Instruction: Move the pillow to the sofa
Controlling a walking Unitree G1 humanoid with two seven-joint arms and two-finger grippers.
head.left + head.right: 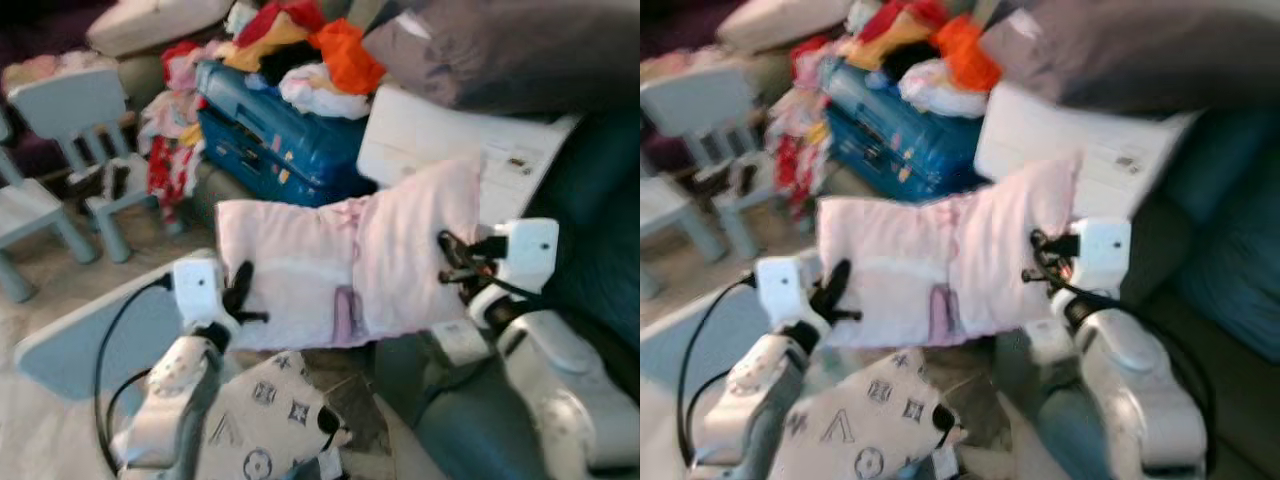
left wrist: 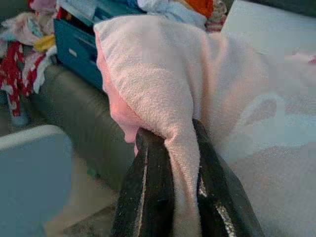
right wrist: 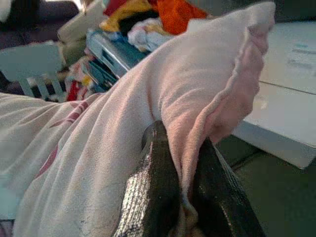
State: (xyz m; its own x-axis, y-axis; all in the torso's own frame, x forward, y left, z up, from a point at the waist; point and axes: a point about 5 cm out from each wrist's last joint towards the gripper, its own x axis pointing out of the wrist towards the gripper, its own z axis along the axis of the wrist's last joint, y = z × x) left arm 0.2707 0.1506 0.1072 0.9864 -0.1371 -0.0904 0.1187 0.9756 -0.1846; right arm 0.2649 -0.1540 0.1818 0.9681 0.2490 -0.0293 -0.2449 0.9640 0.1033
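Observation:
A pale pink pillow (image 1: pixel 340 265) hangs in the air between my two arms, in front of the dark grey-green sofa (image 1: pixel 590 250). My left gripper (image 1: pixel 240 290) is shut on the pillow's left edge; in the left wrist view its black fingers (image 2: pixel 153 192) pinch a fold of the pink cloth (image 2: pixel 182 98). On the pillow's right edge my right gripper (image 1: pixel 455 262) is shut too, and the right wrist view has its fingers (image 3: pixel 158 192) clamped around a pink fold (image 3: pixel 207 89).
A blue suitcase (image 1: pixel 270 140) heaped with bright clothes (image 1: pixel 300 50) lies on the sofa's left part, beside a white box (image 1: pixel 450 140) and a grey cushion (image 1: pixel 500 50). Pale blue child chairs (image 1: pixel 80 150) stand at the left. A patterned bag (image 1: pixel 270 420) lies below.

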